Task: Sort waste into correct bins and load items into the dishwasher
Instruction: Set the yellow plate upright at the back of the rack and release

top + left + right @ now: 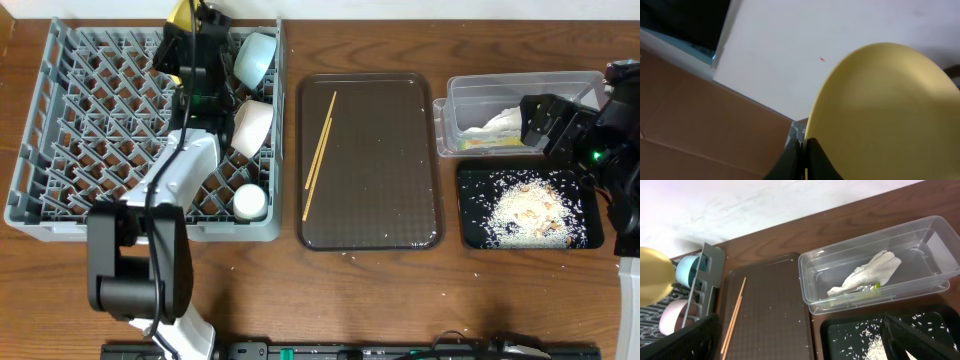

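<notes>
Overhead view puts the left hand [195, 45] at the far edge of the grey dish rack [60, 150], clamped on the rim of the yellow plate [180, 12], which looks to stand on edge just beside the light blue bowl [255, 55]. To seat it well, lower the plate upright between two peg rows, clear of that bowl, and release only once its rim rests in the lattice. The right hand [800, 342] hangs well apart from the rack, fingers spread and empty

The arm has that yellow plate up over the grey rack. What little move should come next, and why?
Probably lower the yellow plate between the pegs of the rack: the left gripper is shut on its rim, over the far edge beside the blue bowl.
</notes>
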{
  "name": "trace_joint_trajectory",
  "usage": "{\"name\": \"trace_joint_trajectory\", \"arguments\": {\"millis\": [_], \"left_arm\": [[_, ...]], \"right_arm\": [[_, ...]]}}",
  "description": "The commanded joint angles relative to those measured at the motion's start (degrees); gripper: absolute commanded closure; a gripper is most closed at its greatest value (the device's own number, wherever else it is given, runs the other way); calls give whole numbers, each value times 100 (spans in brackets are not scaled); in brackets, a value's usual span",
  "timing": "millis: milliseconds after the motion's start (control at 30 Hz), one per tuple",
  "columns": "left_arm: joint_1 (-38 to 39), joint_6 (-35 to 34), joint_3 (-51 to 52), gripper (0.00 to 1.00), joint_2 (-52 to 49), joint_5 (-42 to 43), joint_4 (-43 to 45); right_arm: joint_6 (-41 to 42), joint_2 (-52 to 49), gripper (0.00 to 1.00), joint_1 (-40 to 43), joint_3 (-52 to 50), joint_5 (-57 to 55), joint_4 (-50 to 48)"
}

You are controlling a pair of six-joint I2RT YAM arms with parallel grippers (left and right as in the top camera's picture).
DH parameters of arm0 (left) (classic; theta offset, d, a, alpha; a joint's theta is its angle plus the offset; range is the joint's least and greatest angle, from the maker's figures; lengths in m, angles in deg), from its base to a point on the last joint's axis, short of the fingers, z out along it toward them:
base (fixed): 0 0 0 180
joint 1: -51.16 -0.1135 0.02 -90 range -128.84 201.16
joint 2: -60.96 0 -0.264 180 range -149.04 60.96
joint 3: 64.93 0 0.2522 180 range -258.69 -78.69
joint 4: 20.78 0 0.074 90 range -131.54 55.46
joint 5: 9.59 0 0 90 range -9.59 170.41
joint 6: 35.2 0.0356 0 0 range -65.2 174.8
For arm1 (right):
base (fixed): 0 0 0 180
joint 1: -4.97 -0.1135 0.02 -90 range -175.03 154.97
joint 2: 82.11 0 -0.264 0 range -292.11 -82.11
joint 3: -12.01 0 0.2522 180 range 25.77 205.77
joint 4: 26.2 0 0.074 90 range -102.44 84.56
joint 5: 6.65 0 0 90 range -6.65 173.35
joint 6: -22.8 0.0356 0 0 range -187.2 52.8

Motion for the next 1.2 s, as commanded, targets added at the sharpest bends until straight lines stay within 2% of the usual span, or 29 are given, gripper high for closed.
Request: {"name": "trace_joint_trajectory", "arguments": {"millis": [0, 200, 433, 633, 767, 967, 1100, 1167], "left_arm": [[-33, 175, -74, 93, -142, -33, 87], [-11, 118, -72, 91, -356, -26, -225], [-26, -756, -70, 83, -439, -26, -798], [-26, -870, -70, 44, -439, -11, -861], [-26, -1014, -72, 33, -435, -35, -839], [-24, -2258, -114, 25, 11, -376, -809], [61, -3228, -116, 25, 804, -352, -1386], [151, -3698, -116, 25, 1281, -131, -2009]], "right_arm": [[70, -2, 1, 59, 33, 22, 4], [70, -2, 1, 59, 33, 20, 15], [70, -2, 1, 59, 33, 20, 26], [70, -2, 1, 59, 33, 20, 26], [70, -2, 1, 59, 33, 20, 26], [70, -2, 1, 59, 33, 22, 26], [70, -2, 1, 59, 33, 20, 26], [70, -2, 1, 59, 33, 20, 26]]}}
